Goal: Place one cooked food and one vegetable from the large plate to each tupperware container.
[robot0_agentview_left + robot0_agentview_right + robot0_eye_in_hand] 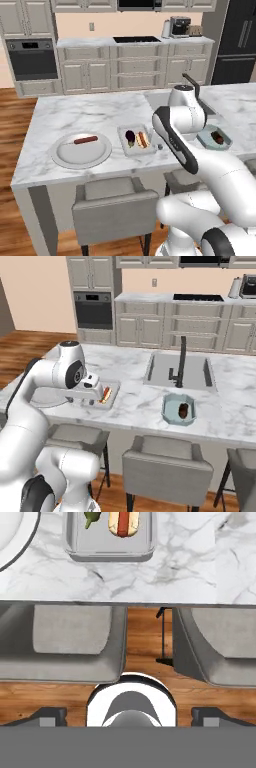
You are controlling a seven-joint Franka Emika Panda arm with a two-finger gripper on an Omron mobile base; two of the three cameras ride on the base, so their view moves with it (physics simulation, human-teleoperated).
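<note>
The large plate (pixel 62 156) lies on the island's left part with one reddish sausage (pixel 86 139) on it; its rim (pixel 15 547) curves in at the hand view's top left. To its right the pale rectangular tupperware container (pixel 123 131) holds a dark eggplant (pixel 130 136) and a hot dog (pixel 142 139), seen again in the hand view as the container (pixel 110 547), a green stem (pixel 91 518) and the hot dog (pixel 123 523). The teal container (pixel 204 134) holds a dark food piece (pixel 217 137). My gripper (pixel 88 401) hangs open and empty over the counter's front edge, just in front of the pale container.
A sink (pixel 165 368) with a black faucet (pixel 182 358) lies behind the teal container (pixel 170 412). Grey stools (pixel 112 205) stand along the island's front edge, two of them below the gripper (pixel 70 637). Cabinets, an oven and a cooktop line the far wall.
</note>
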